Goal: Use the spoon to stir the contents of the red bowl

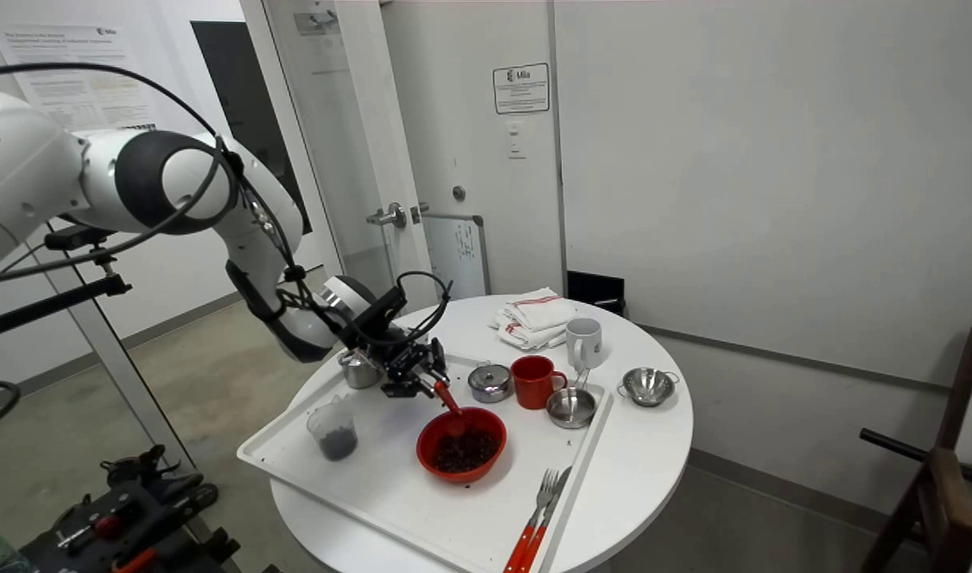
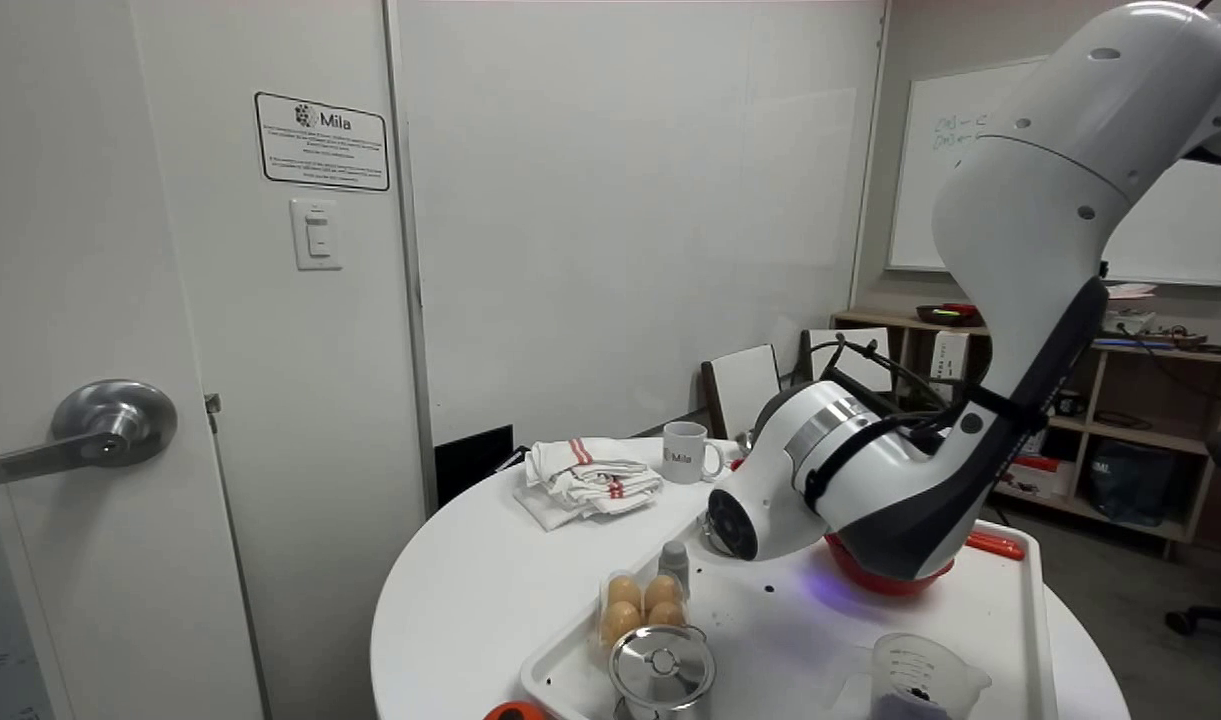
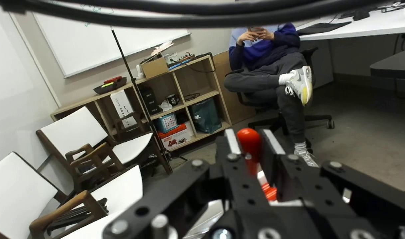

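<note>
Spoon (image 1: 446,395), one, apparently dipped in one red bowl (image 1: 460,476).

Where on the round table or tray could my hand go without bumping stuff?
There's bare table between the towels and the tray, and bare tray between the measuring jug and the red bowl. It's crowded where a lidded pot, red mug and metal dish bunch together. The fingers hold the spoon at that bowl.
</note>
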Robot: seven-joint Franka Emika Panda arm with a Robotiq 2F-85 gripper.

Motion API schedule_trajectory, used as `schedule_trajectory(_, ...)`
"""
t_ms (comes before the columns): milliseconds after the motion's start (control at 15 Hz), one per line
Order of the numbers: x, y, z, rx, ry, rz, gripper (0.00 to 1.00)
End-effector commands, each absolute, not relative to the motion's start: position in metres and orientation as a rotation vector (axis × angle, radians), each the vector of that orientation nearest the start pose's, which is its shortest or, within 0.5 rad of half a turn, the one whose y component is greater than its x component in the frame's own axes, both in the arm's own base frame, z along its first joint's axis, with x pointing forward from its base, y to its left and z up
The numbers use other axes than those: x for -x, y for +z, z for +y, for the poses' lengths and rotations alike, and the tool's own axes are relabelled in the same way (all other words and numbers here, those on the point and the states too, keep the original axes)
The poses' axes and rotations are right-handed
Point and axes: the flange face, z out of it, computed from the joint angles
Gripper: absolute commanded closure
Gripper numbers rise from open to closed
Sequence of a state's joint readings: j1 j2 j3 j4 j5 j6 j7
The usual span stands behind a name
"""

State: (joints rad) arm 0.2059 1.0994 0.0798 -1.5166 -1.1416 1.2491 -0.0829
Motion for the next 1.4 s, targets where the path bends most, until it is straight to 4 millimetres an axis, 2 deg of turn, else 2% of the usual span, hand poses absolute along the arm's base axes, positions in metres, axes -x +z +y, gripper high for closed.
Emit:
schedule_trajectory(0,-0.548,0.023,0.031,-1.526,-1.206,0.750,0.95)
schedule_trajectory(333,-0.528,0.007,0.014,-1.540,-1.276,0.738,0.95)
schedule_trajectory(533,-0.529,0.006,0.006,-1.542,-1.291,0.722,0.95)
schedule_trajectory(1067,-0.590,0.040,-0.006,-1.546,-1.203,0.619,0.95)
schedule_trajectory(1333,-0.607,0.047,-0.001,-1.543,-1.157,0.603,0.95)
